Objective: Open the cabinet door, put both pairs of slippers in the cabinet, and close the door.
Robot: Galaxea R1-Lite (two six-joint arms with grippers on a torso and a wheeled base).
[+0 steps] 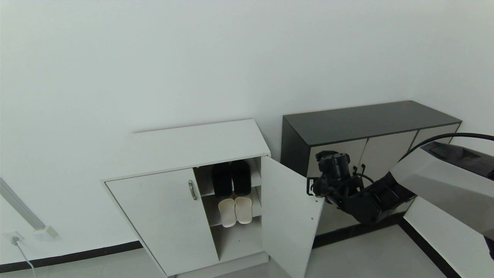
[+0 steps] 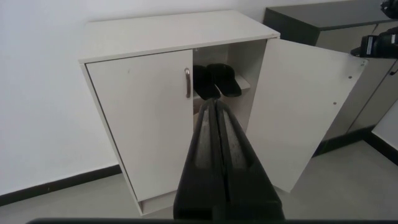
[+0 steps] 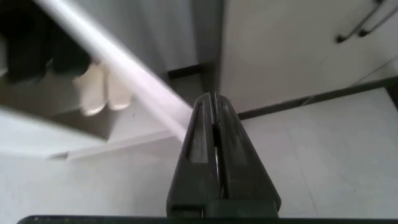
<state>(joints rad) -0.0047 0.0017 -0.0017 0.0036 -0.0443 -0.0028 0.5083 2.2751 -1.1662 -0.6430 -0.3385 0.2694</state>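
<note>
The white cabinet (image 1: 193, 146) stands against the wall with its left door (image 1: 162, 216) closed and its right door (image 1: 287, 216) swung open. A black pair of slippers (image 1: 231, 177) sits on the upper shelf, and a cream pair (image 1: 235, 210) on the shelf below. My right gripper (image 1: 312, 188) is at the open door's outer edge, shut with nothing in it. In the right wrist view the shut gripper (image 3: 214, 98) meets the door edge (image 3: 118, 65), with the cream slippers (image 3: 102, 87) beyond. My left gripper (image 2: 216, 104) is shut and empty, in front of the cabinet, facing the black slippers (image 2: 217, 79).
A dark cabinet (image 1: 366, 119) with grey doors stands right beside the white one, just behind my right arm. A wall socket with a plugged cable (image 1: 15, 241) is low on the left wall. Open floor (image 1: 366, 255) lies in front of both cabinets.
</note>
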